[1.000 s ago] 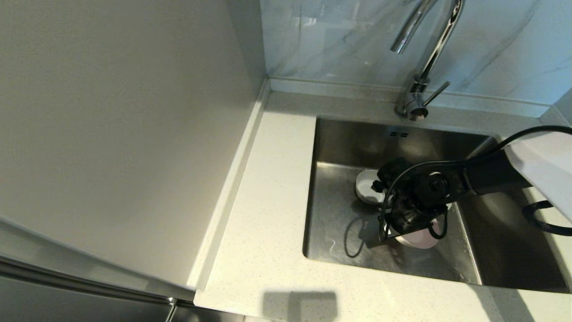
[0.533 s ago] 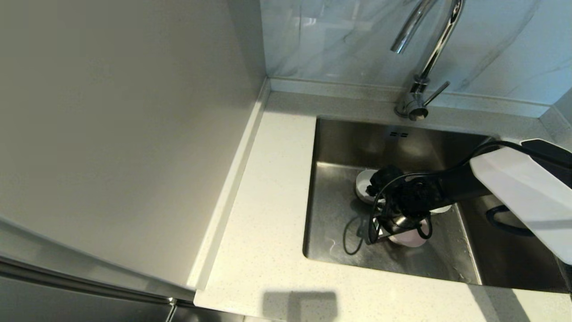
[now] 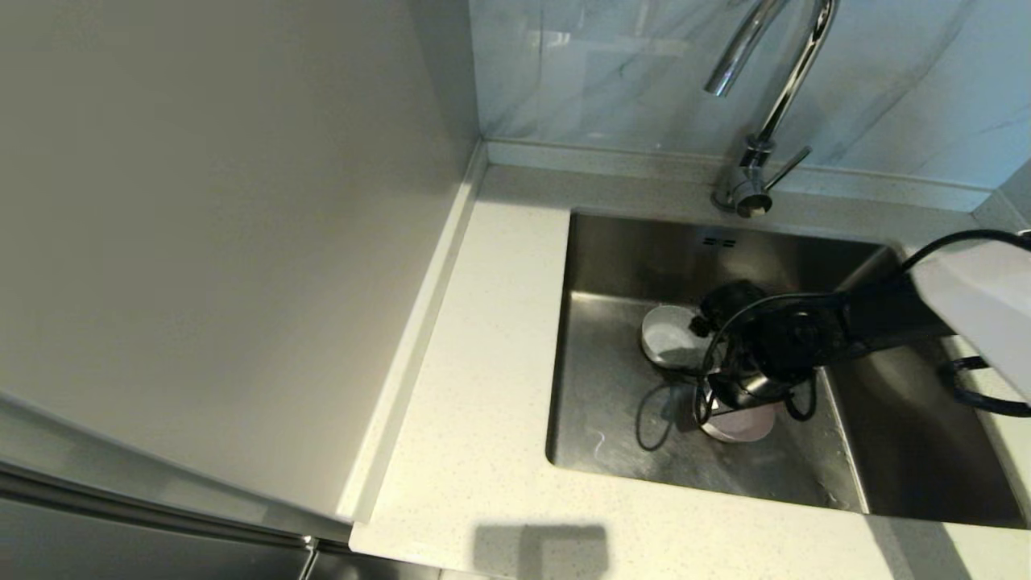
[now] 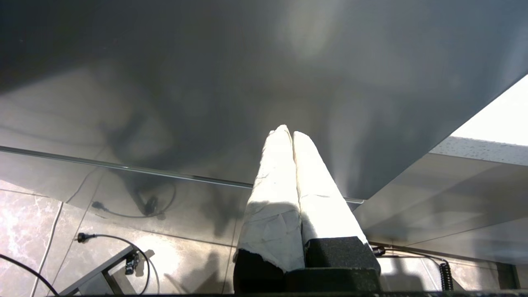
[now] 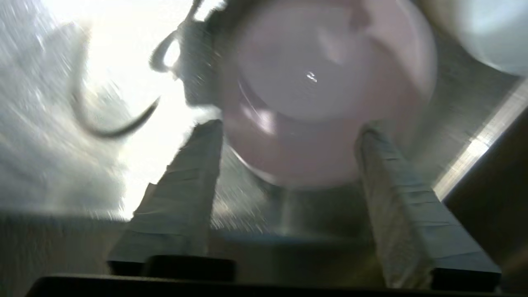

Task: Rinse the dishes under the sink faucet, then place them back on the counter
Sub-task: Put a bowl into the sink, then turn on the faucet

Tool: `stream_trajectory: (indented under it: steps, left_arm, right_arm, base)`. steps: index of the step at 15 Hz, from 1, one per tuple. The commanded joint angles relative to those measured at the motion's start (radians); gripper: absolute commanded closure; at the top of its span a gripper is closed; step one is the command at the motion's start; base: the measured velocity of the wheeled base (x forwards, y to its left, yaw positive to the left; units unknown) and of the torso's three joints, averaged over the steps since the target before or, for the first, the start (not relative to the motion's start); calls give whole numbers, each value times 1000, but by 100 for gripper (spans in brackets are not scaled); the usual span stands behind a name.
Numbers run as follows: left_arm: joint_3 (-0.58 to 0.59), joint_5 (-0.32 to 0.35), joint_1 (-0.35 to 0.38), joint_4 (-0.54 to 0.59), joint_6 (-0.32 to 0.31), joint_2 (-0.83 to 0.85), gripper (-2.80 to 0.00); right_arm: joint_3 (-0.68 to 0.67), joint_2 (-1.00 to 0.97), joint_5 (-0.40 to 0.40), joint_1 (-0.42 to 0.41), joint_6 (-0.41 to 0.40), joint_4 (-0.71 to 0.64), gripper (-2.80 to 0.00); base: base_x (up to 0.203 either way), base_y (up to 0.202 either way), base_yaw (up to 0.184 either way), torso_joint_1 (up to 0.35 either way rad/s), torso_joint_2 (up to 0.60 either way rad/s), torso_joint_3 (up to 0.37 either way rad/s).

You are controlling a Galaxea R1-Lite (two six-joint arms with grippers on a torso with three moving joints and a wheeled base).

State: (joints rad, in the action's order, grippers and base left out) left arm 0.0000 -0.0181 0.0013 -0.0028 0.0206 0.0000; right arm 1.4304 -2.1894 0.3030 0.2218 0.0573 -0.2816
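Note:
A pale pink bowl [image 3: 739, 425] [image 5: 326, 82] lies on the floor of the steel sink [image 3: 612, 403]. My right gripper [image 3: 734, 396] [image 5: 288, 126] hangs just over it, open, with one finger on each side of the bowl's near rim and nothing gripped. A white bowl [image 3: 668, 334] [image 5: 491, 33] sits behind it, partly covered by the wrist. The third bowl is partly in view. The chrome faucet [image 3: 773, 97] stands behind the sink, with no water running. My left gripper [image 4: 287, 132] is shut and empty, parked low beside the cabinet front.
The speckled counter [image 3: 491, 338] runs along the left and front of the sink. A tall pale panel [image 3: 225, 242] borders the counter on the left. My right arm's black cable [image 3: 987, 403] loops over the sink's right side.
My right wrist swung left over the pink bowl, then back to the right and toward the rear of the sink. More of the white bowl shows now.

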Motion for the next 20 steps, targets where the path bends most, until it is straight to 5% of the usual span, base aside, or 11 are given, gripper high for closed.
stream_trajectory:
  steps: [1,5,10,11,20]
  left_arm:
    - [0,0,0,0,1,-3,0]
    - [0,0,0,0,1,-3,0]
    - [0,0,0,0,1,-3,0]
    - [0,0,0,0,1,-3,0]
    - [0,1,0,0,1,-3,0]
  right_arm:
    - [-98,196,2,-27,-15,-1,-280]
    - [-199,493,-62,-126,-115,6,-280]
    - [202,458,-114,-170,-121,6,-280]
    - [275,428,-116,-178,-116,7,0]
    - [556,266,-124,-193,-113,32,0]
  base:
    - [0,0,0,0,0,0]
    - [0,0,0,0,0,0]
    - [0,0,0,0,0,0]
    - [0,0,0,0,0,0]
    - [0,0,0,0,0,0]
